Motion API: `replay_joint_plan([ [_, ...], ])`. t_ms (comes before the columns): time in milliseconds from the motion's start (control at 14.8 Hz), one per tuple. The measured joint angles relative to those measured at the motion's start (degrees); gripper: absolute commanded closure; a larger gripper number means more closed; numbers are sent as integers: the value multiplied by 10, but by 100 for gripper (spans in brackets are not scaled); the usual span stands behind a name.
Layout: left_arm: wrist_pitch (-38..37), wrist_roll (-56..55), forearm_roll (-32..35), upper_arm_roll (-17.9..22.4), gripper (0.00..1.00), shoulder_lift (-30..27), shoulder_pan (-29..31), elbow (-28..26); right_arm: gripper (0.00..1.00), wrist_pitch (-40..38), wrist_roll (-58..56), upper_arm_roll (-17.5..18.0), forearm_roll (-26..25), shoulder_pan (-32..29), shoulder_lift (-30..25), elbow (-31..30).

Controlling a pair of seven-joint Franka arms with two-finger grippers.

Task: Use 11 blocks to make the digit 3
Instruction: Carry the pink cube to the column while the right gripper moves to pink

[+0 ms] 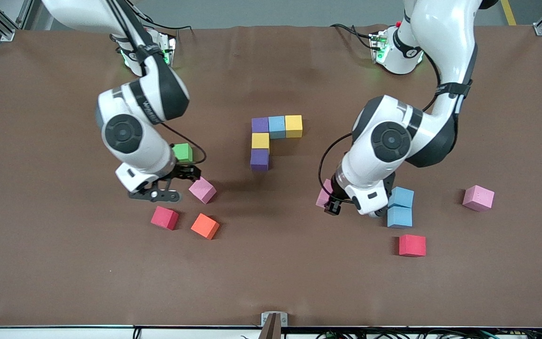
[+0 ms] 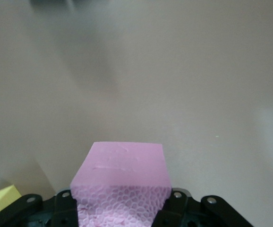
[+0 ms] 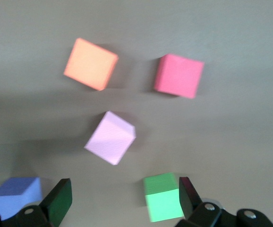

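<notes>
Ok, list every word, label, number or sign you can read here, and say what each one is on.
Right arm, black band near its wrist: white lettering, too small and tilted to read.
Left arm's base: a small round mark, not readable.
Cubes, table, left gripper, right gripper: no text to see.
So there is no text that can be quoted.

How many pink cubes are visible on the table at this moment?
3: one in the left gripper, pink cube; one beside the right gripper, pink cube; one alone on the left arm's side of the table, pink cube. Arms may hide others.
</notes>
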Motion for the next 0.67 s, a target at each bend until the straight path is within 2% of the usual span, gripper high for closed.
replay_joint_plan([
  [405,21,-152,4,-1,94,41,-54,-19,0,-53,-105,0,0,-60,-28,2],
  [675,124,-249,5,-2,92,49,-75,-86,0,-92,-130,-1,0,-80,-49,7],
])
